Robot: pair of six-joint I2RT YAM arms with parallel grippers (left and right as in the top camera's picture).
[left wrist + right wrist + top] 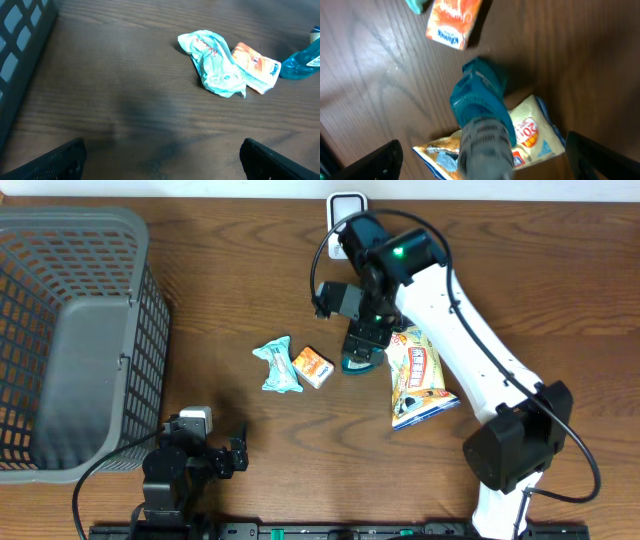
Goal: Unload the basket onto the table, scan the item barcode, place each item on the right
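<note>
Blue bottle beside snack bag (418, 380), brown wooden table (250, 260)

The left arm (170, 470) is sitting folded low and compact at the near edge of the bench, its wrist lying close over the wood. The left fingers (55, 159) are standing spread wide, one showing at each bottom corner of the left wrist view. The right arm (470, 340) is stretching from its base far across the bench, bending at the elbow and turning its wrist downward. The right fingers (367, 162) are likewise standing fully spread, pointing down at the bench.
</note>
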